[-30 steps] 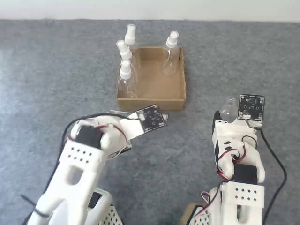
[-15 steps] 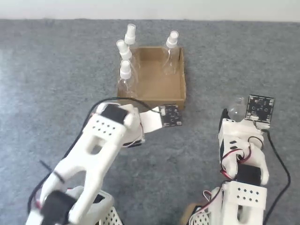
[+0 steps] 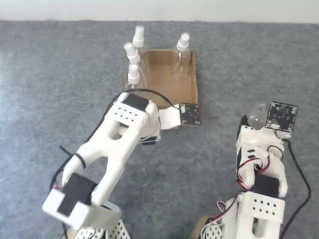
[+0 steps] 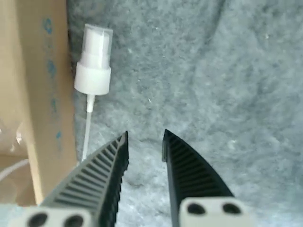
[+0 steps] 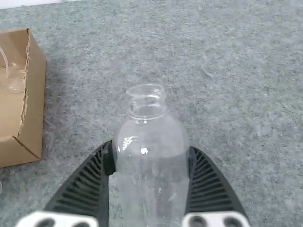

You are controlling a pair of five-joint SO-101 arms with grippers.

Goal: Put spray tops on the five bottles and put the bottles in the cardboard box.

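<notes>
Left wrist view: we see the left claw (image 4: 144, 138) hanging over the carpet (image 4: 236, 71), jaws a little apart and nothing between them. The spray top (image 4: 94, 61) lies flat ahead of it and off to one side, just beside the wall of the box (image 4: 33, 94). Its long axis runs along that wall, white head away from the claw, thin tube pointing back toward it and ending behind one finger. So the gap isn't lined up on the top, and we judge the claw must shift toward the box before it closes. In the right wrist view, the right claw (image 5: 149, 156) is clamped on the open-necked bottle (image 5: 150, 127), well apart from the box. In the high view, four capped bottles (image 3: 182, 47) stand in the box, and the left arm is plainly the nearer to the top.
</notes>
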